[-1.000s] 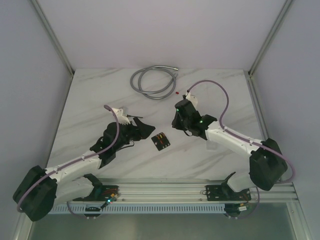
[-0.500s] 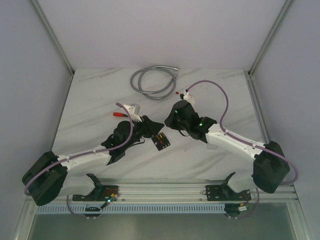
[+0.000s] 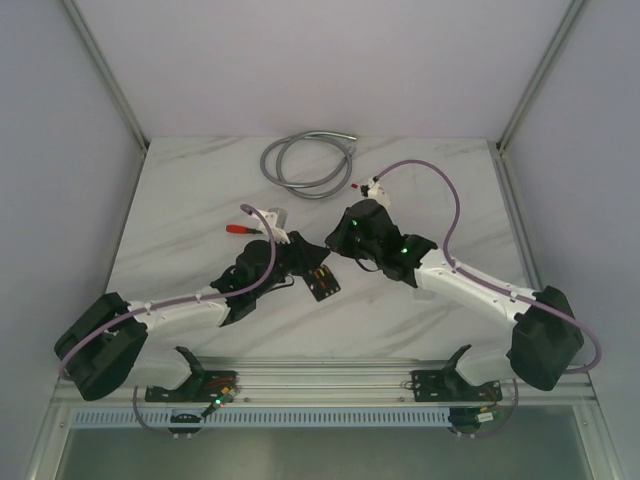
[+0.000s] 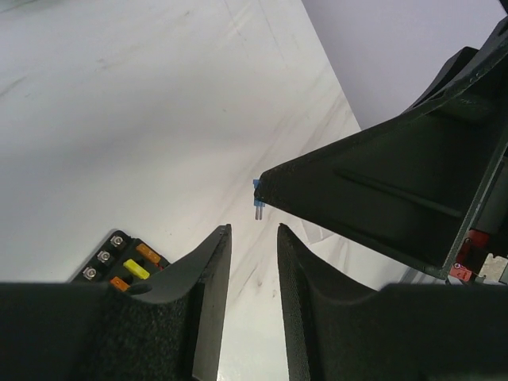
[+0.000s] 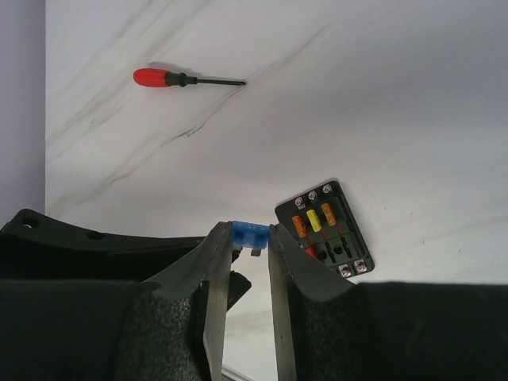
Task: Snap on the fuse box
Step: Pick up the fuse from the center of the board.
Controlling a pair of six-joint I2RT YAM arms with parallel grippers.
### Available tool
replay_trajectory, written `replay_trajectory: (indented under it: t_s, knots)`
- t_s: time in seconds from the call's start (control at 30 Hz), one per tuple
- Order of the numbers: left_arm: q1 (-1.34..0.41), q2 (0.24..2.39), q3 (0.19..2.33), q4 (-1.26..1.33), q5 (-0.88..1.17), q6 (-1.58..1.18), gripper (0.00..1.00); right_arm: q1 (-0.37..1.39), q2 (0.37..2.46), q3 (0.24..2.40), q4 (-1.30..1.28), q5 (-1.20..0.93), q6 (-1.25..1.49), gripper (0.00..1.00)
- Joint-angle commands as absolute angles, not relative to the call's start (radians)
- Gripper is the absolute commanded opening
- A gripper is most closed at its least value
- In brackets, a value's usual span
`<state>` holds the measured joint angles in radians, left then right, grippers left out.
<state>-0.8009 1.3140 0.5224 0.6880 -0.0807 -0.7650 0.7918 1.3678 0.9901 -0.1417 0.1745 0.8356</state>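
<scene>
The fuse box (image 3: 322, 283) is a small black block lying flat on the marble table (image 3: 430, 190), with orange, yellow and red fuses in its slots. It also shows in the right wrist view (image 5: 325, 230) and at the lower left of the left wrist view (image 4: 119, 266). My right gripper (image 5: 248, 234) is shut on a small blue fuse (image 5: 250, 236) and holds it above the table just behind the box. My left gripper (image 4: 252, 232) is open and empty, right beside the box, facing the right gripper (image 3: 338, 245). The blue fuse also shows in the left wrist view (image 4: 258, 198).
A red-handled screwdriver (image 5: 186, 78) lies on the table behind the left arm, and it shows in the top view (image 3: 238, 229). A coiled grey cable (image 3: 305, 165) lies at the back of the table. The two grippers are close together just behind the box.
My left arm has swung right and forward, bringing its gripper up to the fuse box. My right gripper has moved a little left toward the box with the blue fuse.
</scene>
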Motion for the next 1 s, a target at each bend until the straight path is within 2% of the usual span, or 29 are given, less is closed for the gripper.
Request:
replay_trajectory:
  t_s: [0.0,0.2,0.5,0.6,0.8,0.97]
  knots:
    - [-0.808,1.319,0.557,0.737,-0.095,-0.754,0.39,0.801,1.350,0.999,-0.109,0.167,0.859,0.26]
    - [-0.809,1.319,0.558,0.752,-0.104,-0.765,0.33,0.807,1.348,0.982,-0.094,0.155,0.870,0.26]
    - [-0.811,1.315,0.551,0.744,-0.130,-0.785,0.08,0.819,1.324,0.929,-0.052,0.150,0.896,0.25]
    - [-0.811,1.308,0.548,0.733,-0.127,-0.776,0.00,0.819,1.317,0.919,-0.037,0.152,0.885,0.29]
    - [-0.807,1.262,0.558,0.635,-0.112,-0.659,0.00,0.779,1.264,0.908,-0.003,0.097,0.739,0.51]
    - [-0.751,1.193,0.546,0.583,0.002,-0.560,0.00,0.658,1.180,0.865,0.083,-0.130,0.575,0.52]
